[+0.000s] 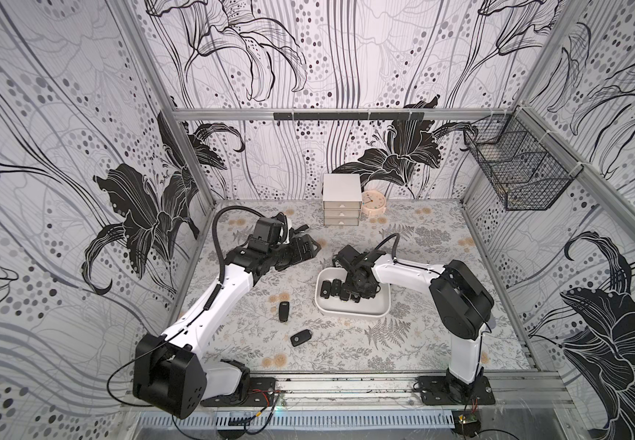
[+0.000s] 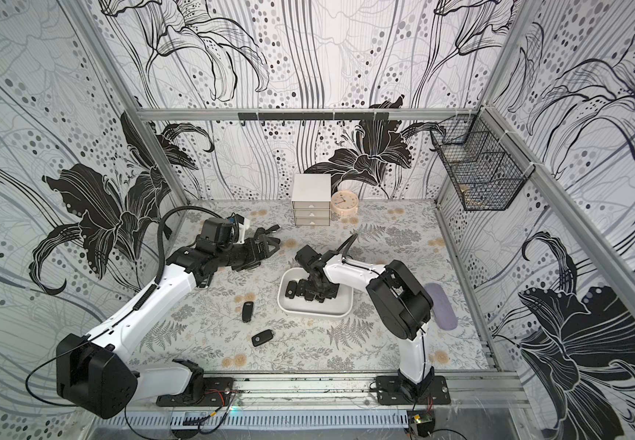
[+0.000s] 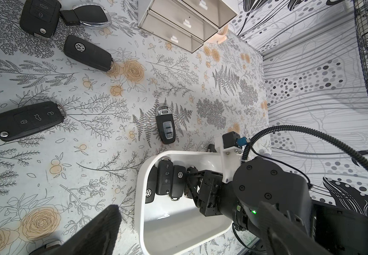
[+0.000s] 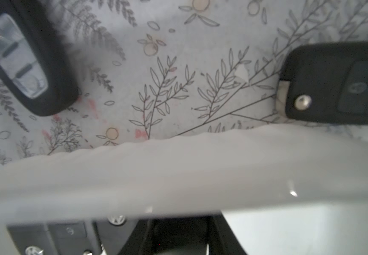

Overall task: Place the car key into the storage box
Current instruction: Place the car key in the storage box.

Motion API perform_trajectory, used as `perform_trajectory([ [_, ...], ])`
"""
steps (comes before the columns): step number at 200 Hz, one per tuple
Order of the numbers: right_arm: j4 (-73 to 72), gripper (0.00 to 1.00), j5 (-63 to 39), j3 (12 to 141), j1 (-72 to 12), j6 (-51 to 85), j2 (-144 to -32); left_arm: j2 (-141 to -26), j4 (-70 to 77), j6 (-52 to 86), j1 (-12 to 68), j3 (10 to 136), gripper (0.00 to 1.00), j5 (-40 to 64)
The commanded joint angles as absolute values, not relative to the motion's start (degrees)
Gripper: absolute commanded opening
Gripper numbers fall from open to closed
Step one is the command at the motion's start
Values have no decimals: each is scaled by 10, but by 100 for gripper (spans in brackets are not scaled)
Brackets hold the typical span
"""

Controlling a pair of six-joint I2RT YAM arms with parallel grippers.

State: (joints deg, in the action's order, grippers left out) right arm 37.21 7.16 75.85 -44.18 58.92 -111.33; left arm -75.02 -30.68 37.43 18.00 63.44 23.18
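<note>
Two black plastic key fobs lie loose on the floral tabletop (image 1: pixel 346 354) at left, a farther fob (image 1: pixel 283 311) and a nearer fob (image 1: pixel 299 338), with the left pincer (image 1: pixel 310 238) spread wide and empty behind them. To their right, the right pincer (image 3: pixel 191 184) reaches down into the shallow white plastic storage box (image 1: pixel 365 306), apparently clenched on a black car key (image 3: pixel 190 171) beside a row of three fobs (image 3: pixel 166 181). Releasing it askew could leave it on top of its neighbours, and a rising finger might snag one.

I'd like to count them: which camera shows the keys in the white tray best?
The left wrist view: the keys lie side by side in the storage box, logos readable; the right claw grips the last key. In both top views the right arm covers them partly. The right wrist view shows blurred slivers.
</note>
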Motion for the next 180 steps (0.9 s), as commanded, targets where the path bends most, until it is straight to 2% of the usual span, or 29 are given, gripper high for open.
perform_trajectory([
  [1, 383, 25, 83, 779, -446, 583, -1133, -746, -303, 360, 179, 635, 99, 225],
  [116, 403, 29, 119, 809, -445, 529, -1143, -754, -297, 362, 178, 637, 99, 224],
  [134, 402, 36, 118, 811, -446, 524, -1144, -754, -297, 362, 179, 636, 99, 224],
  [152, 401, 50, 118, 810, -446, 525, -1141, -753, -296, 363, 179, 635, 99, 224],
  [180, 392, 55, 120, 797, -446, 526, -1122, -750, -295, 365, 179, 632, 99, 224],
])
